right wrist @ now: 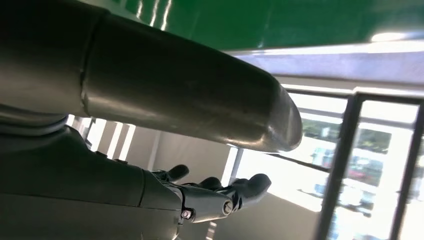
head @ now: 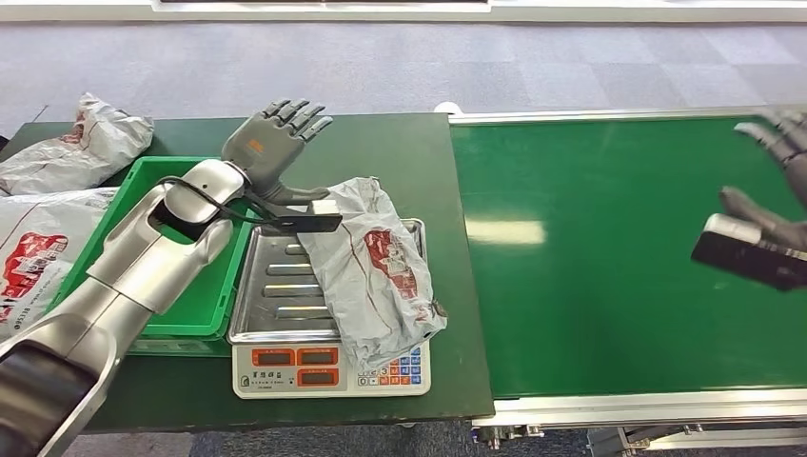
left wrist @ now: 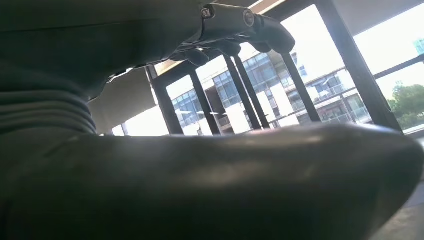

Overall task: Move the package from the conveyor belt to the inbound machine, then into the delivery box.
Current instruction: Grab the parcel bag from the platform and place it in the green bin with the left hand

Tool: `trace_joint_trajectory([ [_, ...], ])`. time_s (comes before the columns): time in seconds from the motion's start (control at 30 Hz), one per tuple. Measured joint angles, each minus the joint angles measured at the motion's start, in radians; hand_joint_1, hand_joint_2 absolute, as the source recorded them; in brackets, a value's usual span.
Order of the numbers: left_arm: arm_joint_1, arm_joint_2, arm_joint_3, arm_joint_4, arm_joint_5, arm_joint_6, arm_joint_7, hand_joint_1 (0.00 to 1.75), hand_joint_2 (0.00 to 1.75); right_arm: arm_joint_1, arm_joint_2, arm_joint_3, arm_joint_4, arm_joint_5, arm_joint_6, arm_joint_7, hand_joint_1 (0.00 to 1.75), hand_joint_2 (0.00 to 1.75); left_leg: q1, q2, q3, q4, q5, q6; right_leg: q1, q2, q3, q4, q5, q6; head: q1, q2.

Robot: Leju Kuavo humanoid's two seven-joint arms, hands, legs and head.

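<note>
- I see my left hand (head: 271, 143) raised above the far edge of the scale (head: 328, 314), palm turned up, fingers (head: 303, 114) spread and released, holding nothing.
- My right hand (head: 776, 181) hangs over the right end of the conveyor belt (head: 609, 257), fingers apart and empty.
- Both wrist views look upward at windows and dark frames; the head view alone shows me the scale.
- The package (head: 376, 267), a crumpled grey bag with red print, lies on the scale's steel tray, draped over its right edge and part of the keypad.
- A green bin (head: 205, 305) sits just left of the scale; more grey bags (head: 76, 148) lie at the far left.
</note>
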Motion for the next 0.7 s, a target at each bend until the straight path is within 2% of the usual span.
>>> trace_joint_trajectory([
  [0.07, -0.038, -0.013, -0.051, 0.058, -0.005, 0.006, 0.011, 0.00, 0.00, 0.220, 0.009, -0.161, -0.089, 0.108, 0.025, -0.055, 0.00, 0.87, -0.001, 0.002, 0.001, -0.001, 0.000, 0.000, -0.001, 0.001, 0.000, 0.000, 0.000, 0.000, 0.000, 0.000],
  [0.13, -0.061, -0.026, -0.088, 0.115, 0.004, -0.001, 0.007, 0.00, 0.87, 0.388, 0.038, -0.289, -0.158, 0.192, 0.030, -0.100, 0.00, 1.75, -0.001, 0.002, 0.002, -0.002, 0.001, -0.001, -0.001, 0.001, -0.001, 0.000, 0.000, 0.000, 0.000, 0.000],
  [0.2, -0.074, -0.036, -0.111, 0.169, 0.035, -0.026, -0.013, 0.00, 1.75, 0.513, 0.067, -0.377, -0.207, 0.229, 0.029, -0.121, 0.00, 1.75, -0.001, 0.002, 0.003, -0.002, 0.002, -0.002, -0.002, 0.001, -0.001, 0.001, 0.000, 0.000, 0.000, 0.000],
  [0.27, -0.082, -0.042, -0.123, 0.210, 0.071, -0.055, -0.036, 0.00, 1.75, 0.597, 0.081, -0.445, -0.239, 0.227, 0.035, -0.126, 0.00, 1.75, -0.002, 0.003, 0.003, -0.003, 0.002, -0.002, -0.002, 0.002, -0.002, 0.002, 0.000, 0.000, 0.000, 0.000],
  [0.33, -0.092, -0.045, -0.130, 0.237, 0.101, -0.082, -0.050, 0.00, 1.75, 0.638, 0.088, -0.498, -0.256, 0.209, 0.048, -0.128, 0.00, 1.75, -0.003, 0.005, 0.003, -0.003, 0.003, -0.002, -0.003, 0.004, -0.003, 0.003, 0.000, 0.000, 0.000, 0.000],
  [0.47, -0.121, -0.036, -0.141, 0.241, 0.171, -0.162, -0.057, 0.00, 1.75, 0.667, 0.093, -0.564, -0.264, 0.164, 0.087, -0.132, 0.00, 1.75, -0.003, 0.006, 0.003, -0.002, 0.003, -0.002, -0.004, 0.006, -0.003, 0.003, 0.001, 0.000, 0.000, 0.000],
  [0.57, -0.148, -0.006, -0.153, 0.195, 0.236, -0.223, -0.039, 0.00, 1.75, 0.669, 0.095, -0.584, -0.263, 0.150, 0.100, -0.134, 0.00, 1.75, -0.004, 0.007, 0.002, -0.002, 0.003, -0.002, -0.004, 0.007, -0.004, 0.003, 0.001, 0.000, 0.000, 0.000],
  [0.63, -0.167, 0.019, -0.160, 0.151, 0.254, -0.225, -0.010, 0.00, 1.75, 0.669, 0.098, -0.586, -0.260, 0.149, 0.102, -0.137, 0.00, 1.75, -0.004, 0.008, 0.002, -0.002, 0.003, -0.002, -0.005, 0.008, -0.004, 0.003, 0.001, 0.001, 0.000, 0.000],
  [0.7, -0.178, 0.044, -0.166, 0.106, 0.241, -0.177, 0.030, 0.00, 1.75, 0.669, 0.103, -0.585, -0.256, 0.158, 0.101, -0.139, 0.00, 1.75, -0.004, 0.008, 0.002, -0.002, 0.003, -0.002, -0.005, 0.009, -0.005, 0.003, 0.001, 0.001, 0.000, 0.000],
])
